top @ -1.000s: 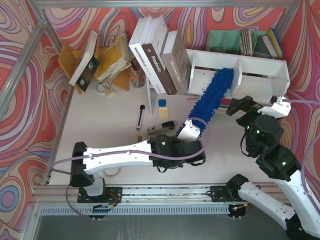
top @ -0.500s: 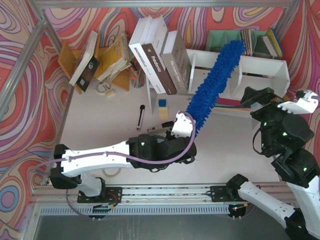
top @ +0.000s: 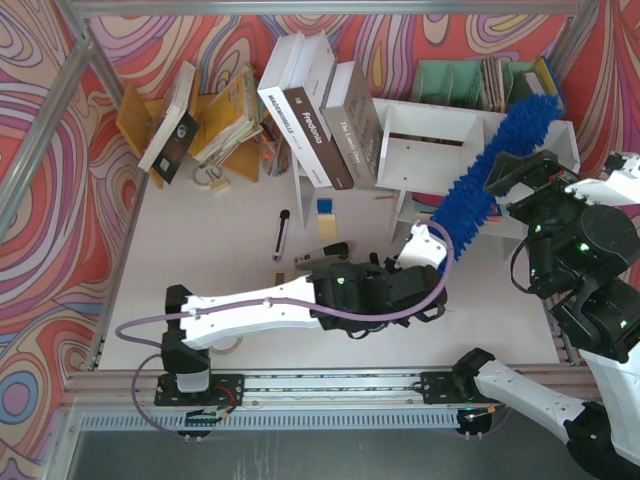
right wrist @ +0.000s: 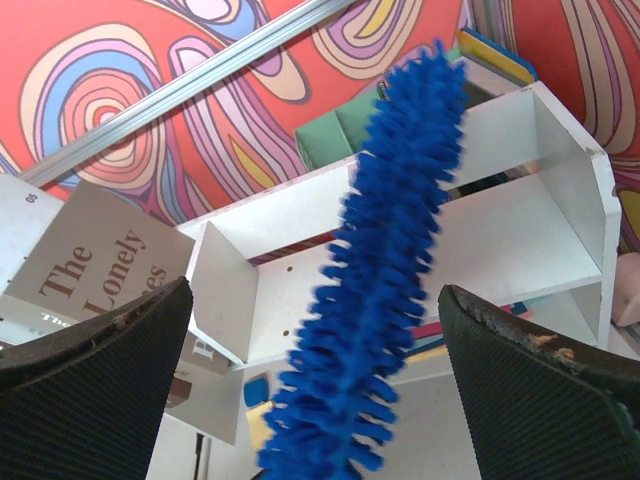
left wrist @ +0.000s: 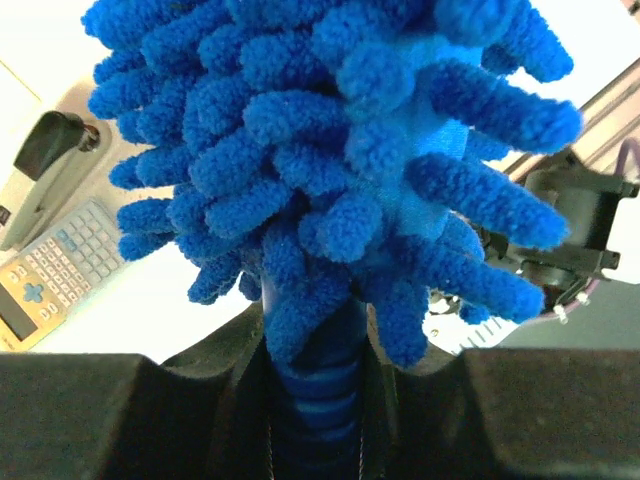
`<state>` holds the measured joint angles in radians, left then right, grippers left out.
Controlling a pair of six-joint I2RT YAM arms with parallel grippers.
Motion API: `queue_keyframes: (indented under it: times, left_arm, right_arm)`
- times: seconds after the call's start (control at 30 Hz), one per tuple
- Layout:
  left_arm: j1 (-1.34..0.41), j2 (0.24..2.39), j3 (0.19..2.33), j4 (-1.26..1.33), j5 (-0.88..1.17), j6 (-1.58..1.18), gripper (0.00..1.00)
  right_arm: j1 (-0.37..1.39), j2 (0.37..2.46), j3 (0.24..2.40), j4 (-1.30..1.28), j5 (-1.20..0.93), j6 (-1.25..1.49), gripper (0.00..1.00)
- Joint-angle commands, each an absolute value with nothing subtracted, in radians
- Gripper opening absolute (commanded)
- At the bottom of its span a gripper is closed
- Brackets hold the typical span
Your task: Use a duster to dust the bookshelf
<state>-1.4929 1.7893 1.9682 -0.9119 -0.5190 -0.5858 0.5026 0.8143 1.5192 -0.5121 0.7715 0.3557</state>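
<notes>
Above the table, left gripper (left wrist: 318, 385) is clamped on the duster (top: 492, 168) handle. Right gripper (right wrist: 312, 318) gapes wide, holding nothing. Duster head slants over the bookshelf (top: 430, 152) right compartment, tip past the top edge. Likely mid-dusting; how much is left can't be told.

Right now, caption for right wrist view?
Blue duster slants across the white bookshelf, framed by the open right gripper.

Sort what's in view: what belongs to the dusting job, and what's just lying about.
Job in hand:
duster
bookshelf
left gripper, shut on the duster's handle

Lying about:
leaning books
stapler
pen
calculator
teal file organiser
orange book rack
</notes>
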Motion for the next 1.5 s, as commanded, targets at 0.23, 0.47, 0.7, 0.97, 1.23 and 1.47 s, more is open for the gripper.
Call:
queue_keyframes:
  times: [0.23, 0.47, 0.7, 0.97, 1.23, 1.47]
  left_arm:
    - [-1.496, 1.942, 2.088, -0.999, -0.419, -0.488, 0.0]
    - [-1.481, 1.977, 2.11, -1.008, -0.397, -0.471, 0.0]
    - [-1.435, 1.981, 2.154, -0.981, -0.404, -0.465, 0.0]
    - [-1.398, 2.061, 2.253, -0.997, -0.376, -0.434, 0.0]
    - [-1.399, 2.147, 2.264, -1.031, -0.323, -0.423, 0.0]
    - [-1.398, 2.113, 2.283, -1.026, -0.373, -0.404, 0.0]
  right_arm:
    - [0.499, 0.819, 1.517, -0.559, 0.787, 0.374, 0.99]
    - [0.499, 0.81, 1.494, -0.544, 0.789, 0.373, 0.99]
    - [0.499, 0.798, 1.47, -0.525, 0.783, 0.382, 0.99]
    - [0.499, 0.787, 1.457, -0.519, 0.788, 0.373, 0.99]
    - [0.498, 0.779, 1.447, -0.512, 0.798, 0.364, 0.99]
    - [0.499, 0.778, 1.439, -0.507, 0.796, 0.368, 0.99]
